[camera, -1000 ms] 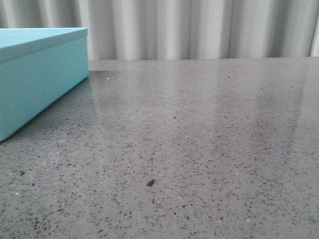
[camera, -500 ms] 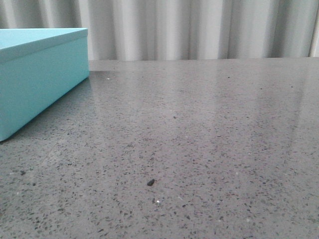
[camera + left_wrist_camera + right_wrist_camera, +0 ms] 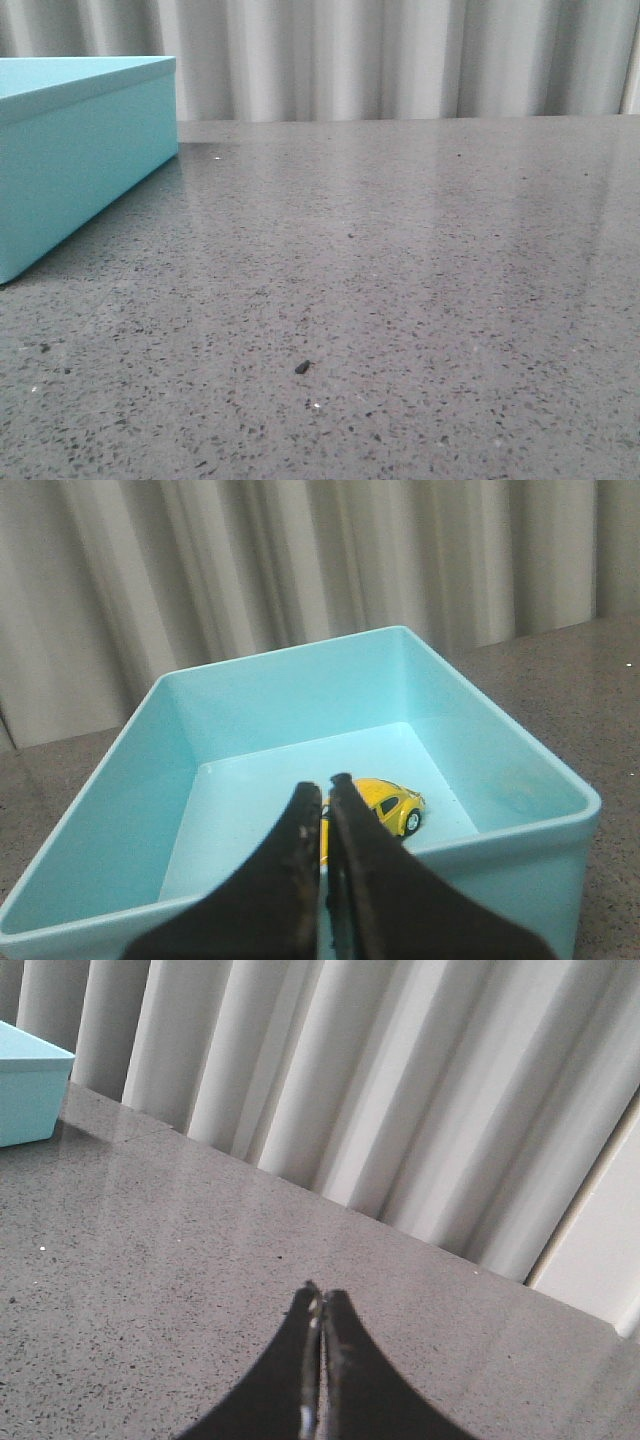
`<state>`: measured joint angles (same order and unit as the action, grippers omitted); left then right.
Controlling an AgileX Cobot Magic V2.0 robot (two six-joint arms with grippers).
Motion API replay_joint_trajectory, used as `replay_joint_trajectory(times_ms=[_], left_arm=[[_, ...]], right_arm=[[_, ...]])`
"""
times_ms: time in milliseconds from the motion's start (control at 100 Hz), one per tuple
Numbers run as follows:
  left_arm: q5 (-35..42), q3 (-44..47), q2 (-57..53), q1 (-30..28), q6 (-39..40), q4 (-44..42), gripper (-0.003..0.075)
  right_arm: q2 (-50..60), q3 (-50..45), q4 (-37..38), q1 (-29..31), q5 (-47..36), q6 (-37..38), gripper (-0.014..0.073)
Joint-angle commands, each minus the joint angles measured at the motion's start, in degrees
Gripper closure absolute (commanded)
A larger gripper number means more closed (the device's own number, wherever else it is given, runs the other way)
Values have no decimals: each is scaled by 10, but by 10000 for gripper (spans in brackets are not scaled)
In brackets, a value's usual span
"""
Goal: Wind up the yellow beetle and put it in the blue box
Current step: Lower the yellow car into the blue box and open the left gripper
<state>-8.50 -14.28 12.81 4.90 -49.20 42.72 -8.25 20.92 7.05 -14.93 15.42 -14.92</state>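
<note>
The yellow beetle stands on its wheels on the floor of the open blue box, near the box's near wall. My left gripper is shut and empty, held above that near wall, with the beetle just beyond its fingertips and partly hidden by them. My right gripper is shut and empty above the bare table. The blue box also shows at the far left of the front view and as a corner in the right wrist view. Neither gripper shows in the front view.
The grey speckled table stretches right of the box. A small dark speck lies on it near the front. A pale pleated curtain hangs behind the table's far edge.
</note>
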Motion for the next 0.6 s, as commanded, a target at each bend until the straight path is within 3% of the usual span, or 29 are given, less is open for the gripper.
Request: replay_joint_trajectory(times_ms=[0, 420, 590], left_arm=[[37, -16, 4, 6, 2, 11, 741], [39, -10, 4, 6, 2, 11, 741], [142, 60, 4, 6, 2, 30, 741]], right_arm=[[-6, 14, 4, -1, -47, -2, 648], [-6, 14, 3, -1, -40, -2, 648], [-6, 14, 1, -1, -40, -2, 648]])
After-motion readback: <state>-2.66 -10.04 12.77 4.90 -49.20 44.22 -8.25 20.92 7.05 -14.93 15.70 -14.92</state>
